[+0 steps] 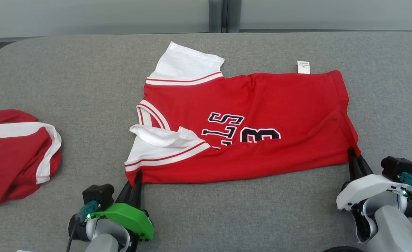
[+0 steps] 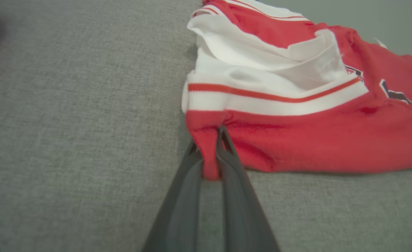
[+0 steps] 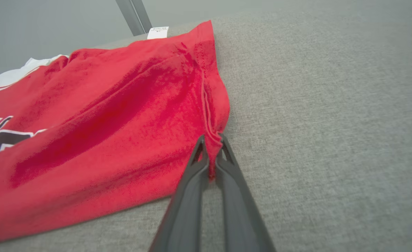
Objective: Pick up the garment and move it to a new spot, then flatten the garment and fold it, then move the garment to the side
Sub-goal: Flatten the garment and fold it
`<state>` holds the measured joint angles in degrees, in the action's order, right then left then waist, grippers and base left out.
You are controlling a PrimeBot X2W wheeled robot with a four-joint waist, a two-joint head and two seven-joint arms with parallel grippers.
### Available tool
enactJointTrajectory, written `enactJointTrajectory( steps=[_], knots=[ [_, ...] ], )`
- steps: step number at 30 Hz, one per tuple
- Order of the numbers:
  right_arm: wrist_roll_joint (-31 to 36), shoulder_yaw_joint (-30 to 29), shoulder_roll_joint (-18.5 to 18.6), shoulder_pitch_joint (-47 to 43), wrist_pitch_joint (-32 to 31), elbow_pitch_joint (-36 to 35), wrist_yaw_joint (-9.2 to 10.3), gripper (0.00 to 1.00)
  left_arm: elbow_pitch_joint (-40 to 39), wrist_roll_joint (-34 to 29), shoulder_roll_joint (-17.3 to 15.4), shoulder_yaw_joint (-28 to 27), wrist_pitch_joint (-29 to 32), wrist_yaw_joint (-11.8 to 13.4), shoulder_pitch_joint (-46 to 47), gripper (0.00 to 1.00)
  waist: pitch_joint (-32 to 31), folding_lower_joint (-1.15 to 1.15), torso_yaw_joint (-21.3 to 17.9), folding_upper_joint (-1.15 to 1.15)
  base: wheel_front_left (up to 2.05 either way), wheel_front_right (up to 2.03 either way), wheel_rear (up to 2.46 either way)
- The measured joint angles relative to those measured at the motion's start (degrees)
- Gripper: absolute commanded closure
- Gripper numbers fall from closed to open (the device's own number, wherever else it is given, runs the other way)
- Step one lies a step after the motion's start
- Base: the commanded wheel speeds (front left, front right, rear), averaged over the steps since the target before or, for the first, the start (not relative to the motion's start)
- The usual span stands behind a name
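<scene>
1. The red jersey (image 1: 262, 105) lies spread across the middle of the grey counter (image 1: 69, 87). Its near edge is folded up over the black lettering, so the print is half hidden and unreadable.
2. A second red-and-white garment (image 1: 13, 157) lies bunched at the left, cut off by the head view's edge.
3. There are two claws. The left claw (image 1: 138, 174) is pinched tight on the jersey's near sleeve-side corner, and the right claw (image 1: 351, 152) is pinched tight on its near hem corner.
4. One white label (image 1: 304, 67) pokes out at the far edge.
</scene>
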<state>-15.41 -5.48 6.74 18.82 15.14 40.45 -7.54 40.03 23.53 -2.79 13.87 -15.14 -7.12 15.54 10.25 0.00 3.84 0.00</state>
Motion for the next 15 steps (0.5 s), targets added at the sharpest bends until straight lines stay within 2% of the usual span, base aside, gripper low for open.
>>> enactJointTrajectory(
  steps=[7, 15],
  knots=[
    [-1.3, -1.2, -0.1, -2.8, 0.0, -2.3, -0.01, 1.00, -3.4, -2.6, 0.1, -3.0, 0.0, -0.3, -2.0, 1.00, -4.0, 0.00, -0.1, 0.00, 0.00, 0.00, 0.00],
    [-2.2, -0.7, -0.5, -7.1, 0.0, -2.3, -0.02, 1.00, -1.4, -2.9, 0.1, -3.5, 0.0, -0.4, -5.8, 1.00, -10.4, 0.00, -0.6, 0.00, 0.00, 0.00, 0.00]
  ],
)
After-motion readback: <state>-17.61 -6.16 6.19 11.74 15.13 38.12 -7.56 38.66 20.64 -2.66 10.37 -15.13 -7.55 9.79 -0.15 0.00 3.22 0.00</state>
